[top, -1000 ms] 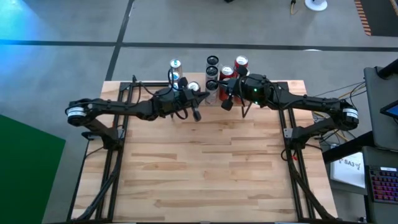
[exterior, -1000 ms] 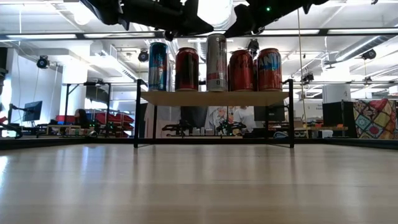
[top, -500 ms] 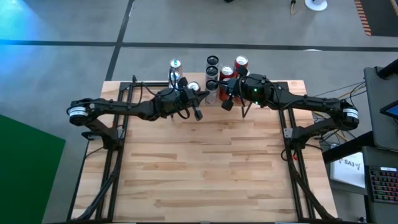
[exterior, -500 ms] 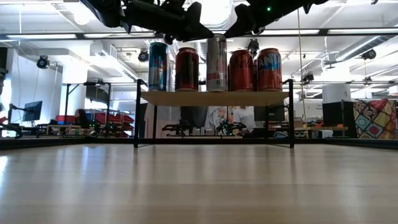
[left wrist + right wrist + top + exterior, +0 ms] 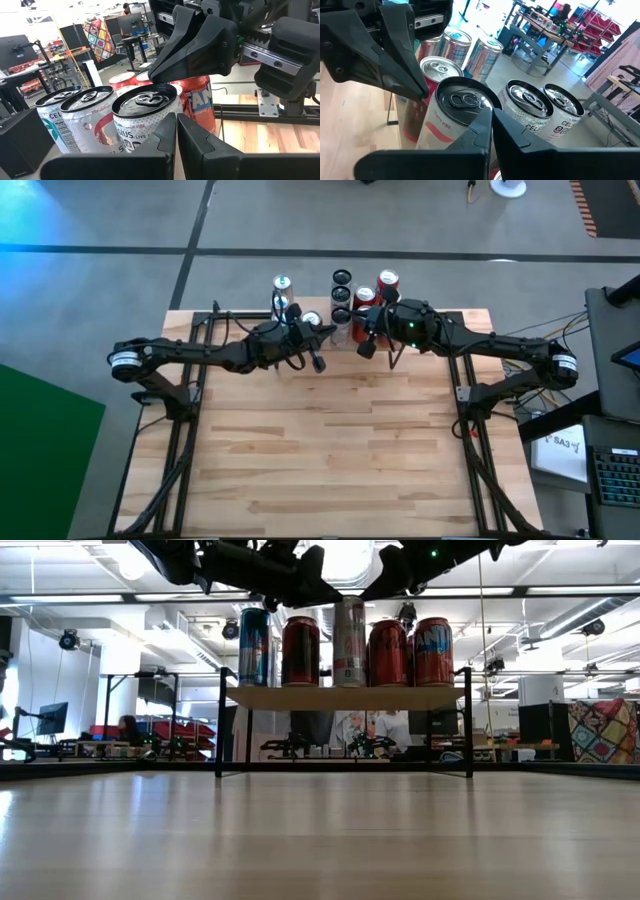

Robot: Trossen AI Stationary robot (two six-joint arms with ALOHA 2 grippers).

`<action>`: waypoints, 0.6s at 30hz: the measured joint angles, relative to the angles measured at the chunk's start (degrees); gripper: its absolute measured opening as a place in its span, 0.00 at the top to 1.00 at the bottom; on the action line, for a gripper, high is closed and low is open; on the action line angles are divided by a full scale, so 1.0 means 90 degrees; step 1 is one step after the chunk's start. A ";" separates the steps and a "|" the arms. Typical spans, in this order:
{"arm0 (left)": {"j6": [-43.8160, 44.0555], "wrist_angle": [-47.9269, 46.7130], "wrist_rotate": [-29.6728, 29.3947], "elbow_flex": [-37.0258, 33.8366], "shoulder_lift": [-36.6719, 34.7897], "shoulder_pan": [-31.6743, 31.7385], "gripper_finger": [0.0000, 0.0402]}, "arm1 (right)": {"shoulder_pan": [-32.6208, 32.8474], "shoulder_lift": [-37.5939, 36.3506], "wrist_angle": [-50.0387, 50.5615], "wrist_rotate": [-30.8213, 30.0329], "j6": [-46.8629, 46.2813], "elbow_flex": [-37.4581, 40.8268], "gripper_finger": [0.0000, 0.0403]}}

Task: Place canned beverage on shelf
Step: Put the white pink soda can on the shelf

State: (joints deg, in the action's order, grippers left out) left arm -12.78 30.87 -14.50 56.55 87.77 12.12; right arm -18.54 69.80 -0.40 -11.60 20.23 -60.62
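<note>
Your slatted light-wood table point(image 5: 330, 450) lies bare across its whole near half. All the clutter sits along the far edge.

The shelf point(image 5: 345, 697), a low riser with a pale plank top on thin black metal legs, stands at that far edge. Its plank is filled nearly post to post. In the low view five tall beverage cans point(image 5: 348, 641) stand upright on it in a row: one blue, one dark red, one silver, two red. Neighbouring cans stand close together, some touching. From above, more can tops show behind that row.

Your left claw point(image 5: 316, 363) hangs just in front of the shelf's left half, fingers pressed together, holding nothing. Your right claw point(image 5: 365, 347) hangs just in front of the right half, likewise closed and empty. Both arms reach inward from the table's sides, their tips near each other over the cans.
</note>
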 joint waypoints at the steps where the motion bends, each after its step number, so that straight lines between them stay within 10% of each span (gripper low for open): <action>1: 0.0000 0.0000 0.0000 0.0000 0.0000 0.0000 1.00 | 0.0016 -0.0002 0.0005 -0.0002 -0.0005 0.0000 0.98; 18: 0.0010 0.0066 -0.0228 0.0000 0.0000 -0.0002 1.00 | 0.0092 -0.0017 0.0029 0.0003 -0.0075 0.0002 0.98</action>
State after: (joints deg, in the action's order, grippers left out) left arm -12.68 31.46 -16.56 56.55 87.77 12.10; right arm -17.72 69.65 -0.14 -11.57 19.55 -60.60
